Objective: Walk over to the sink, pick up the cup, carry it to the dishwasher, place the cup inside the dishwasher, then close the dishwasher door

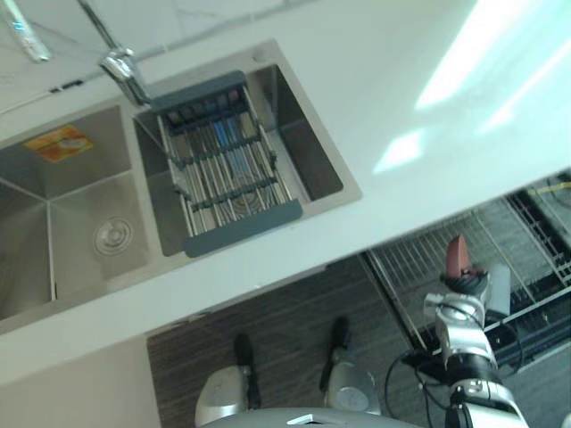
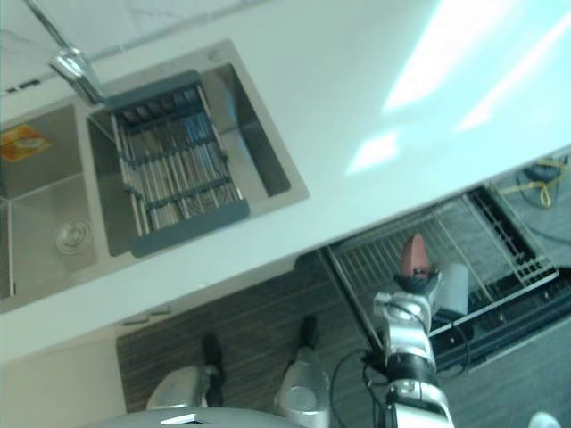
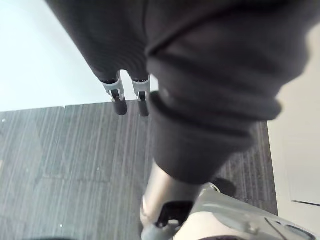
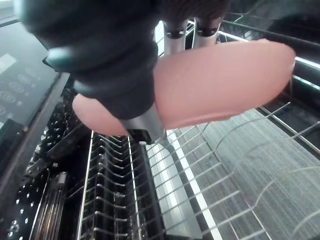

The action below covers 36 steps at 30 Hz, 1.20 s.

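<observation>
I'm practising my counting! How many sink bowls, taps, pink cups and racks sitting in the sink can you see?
Sink bowls: 2
Taps: 1
Pink cups: 1
Racks in the sink: 1
Total: 5

Part of the cup (image 4: 220, 80) is hidden behind the dark cover of the right hand (image 4: 105, 60), the sink (image 1: 27, 250) runs off the edge at 9 o'clock, the dishwasher rack (image 1: 410, 263) is cut off at 3 o'clock, and the left hand (image 3: 120, 102) shows just fingertips below its cover.
</observation>
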Tool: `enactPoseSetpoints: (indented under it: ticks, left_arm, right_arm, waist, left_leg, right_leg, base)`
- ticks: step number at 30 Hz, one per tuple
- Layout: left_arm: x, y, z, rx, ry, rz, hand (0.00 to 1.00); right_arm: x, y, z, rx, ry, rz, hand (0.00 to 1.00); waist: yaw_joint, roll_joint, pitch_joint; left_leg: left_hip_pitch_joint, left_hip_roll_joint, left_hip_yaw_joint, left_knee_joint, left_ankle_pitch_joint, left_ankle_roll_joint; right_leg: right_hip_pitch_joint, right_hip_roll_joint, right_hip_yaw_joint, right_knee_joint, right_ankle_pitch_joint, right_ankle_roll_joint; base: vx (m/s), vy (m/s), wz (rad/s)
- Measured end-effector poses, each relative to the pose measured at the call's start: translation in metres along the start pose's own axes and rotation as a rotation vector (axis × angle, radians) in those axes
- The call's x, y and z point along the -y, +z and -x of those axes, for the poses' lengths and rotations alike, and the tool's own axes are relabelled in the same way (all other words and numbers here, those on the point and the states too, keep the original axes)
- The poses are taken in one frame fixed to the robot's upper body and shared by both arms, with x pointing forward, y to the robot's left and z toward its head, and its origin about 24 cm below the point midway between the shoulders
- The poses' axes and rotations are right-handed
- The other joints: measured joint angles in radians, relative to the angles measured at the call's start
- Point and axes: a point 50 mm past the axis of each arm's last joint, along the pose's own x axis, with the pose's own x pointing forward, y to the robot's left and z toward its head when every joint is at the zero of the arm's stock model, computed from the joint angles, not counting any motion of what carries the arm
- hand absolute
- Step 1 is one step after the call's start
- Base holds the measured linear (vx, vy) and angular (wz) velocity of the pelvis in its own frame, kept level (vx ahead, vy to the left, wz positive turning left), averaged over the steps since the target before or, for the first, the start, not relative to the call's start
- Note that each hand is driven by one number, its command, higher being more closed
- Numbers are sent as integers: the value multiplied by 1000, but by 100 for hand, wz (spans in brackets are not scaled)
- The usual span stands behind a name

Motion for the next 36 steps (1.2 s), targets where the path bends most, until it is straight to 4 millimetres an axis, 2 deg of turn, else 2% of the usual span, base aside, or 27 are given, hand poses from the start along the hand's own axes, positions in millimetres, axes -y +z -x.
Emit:
enactPoseSetpoints:
  ticks: [3,5,6,8,10,14,16,21,22,27,31,36]
  left_arm:
    - [1,22,3,52,-3,-17,0]
    - [5,33,4,77,-12,-53,0]
    - [6,35,5,78,-14,-66,0]
    - [12,34,3,57,-19,-103,0]
    - [13,30,1,38,-22,-118,0]
    - [18,28,1,33,-28,-144,0]
    - [24,34,1,43,-38,-160,0]
    - [38,51,5,79,-63,-187,0]
    - [42,53,5,80,-65,-202,0]
    - [51,60,7,92,-82,-225,0]
    - [52,57,6,72,-88,-210,0]
    - [57,55,5,98,-73,-278,0]
  right_arm:
    - [-1,42,-12,99,22,-34,100]
    - [1,87,-21,215,42,-17,100]
    - [3,96,-23,239,38,-11,100]
    - [7,127,-27,314,31,12,100]
    - [5,144,-26,358,34,12,100]
    - [7,163,-24,413,28,4,100]
    - [6,170,-22,457,35,34,100]
    - [12,182,-26,496,15,79,100]
    - [15,186,-26,510,4,90,0]
    - [32,189,-35,492,-51,117,0]
    - [33,189,-36,478,-42,106,0]
    - [21,181,-33,448,164,37,0]
  waist:
    - [-10,16,57]
    - [-14,37,91]
    - [-13,46,95]
    - [-12,73,111]
    - [-12,85,116]
    - [-15,97,123]
    - [-20,108,127]
    - [-23,130,132]
    - [-21,131,132]
    - [-8,134,130]
    - [2,144,123]
    - [5,169,105]
  left_leg:
    - [-32,-7,22,31,-13,6]
    - [-60,-19,24,61,-32,12]
    - [-72,-20,24,75,-39,13]
    - [-105,-25,28,119,-70,18]
    - [-123,-28,43,143,-90,19]
    - [-166,-32,78,202,-131,26]
    - [-192,-32,77,245,-158,29]
    - [-245,-39,73,288,-175,37]
    - [-258,-43,68,290,-172,40]
    - [-302,-48,41,304,-166,44]
    - [-311,-59,18,301,-162,46]
    - [-306,-84,-8,269,-138,54]
  right_leg:
    - [-50,-3,50,0,23,-1]
    - [-93,-6,98,-2,45,0]
    - [-104,-7,109,-2,49,-1]
    - [-146,-6,154,-4,64,5]
    - [-173,-3,193,-8,78,7]
    - [-224,-1,254,-19,101,14]
    - [-241,0,272,-23,111,16]
    - [-278,-13,282,-23,123,20]
    - [-288,-17,280,-23,126,20]
    - [-312,-26,259,-23,134,19]
    - [-314,-34,250,-24,135,19]
    - [-309,-57,231,-24,135,21]
  base:
    - [-69,-3,-45]
    - [-57,6,-49]
    - [-42,15,-42]
    - [-31,12,-46]
    - [-15,9,-48]
    - [-12,8,-44]
    - [-26,6,-24]
    - [-59,1,0]
    - [-71,-11,11]
    - [-34,-8,16]
    - [-12,3,10]
    - [1,10,15]
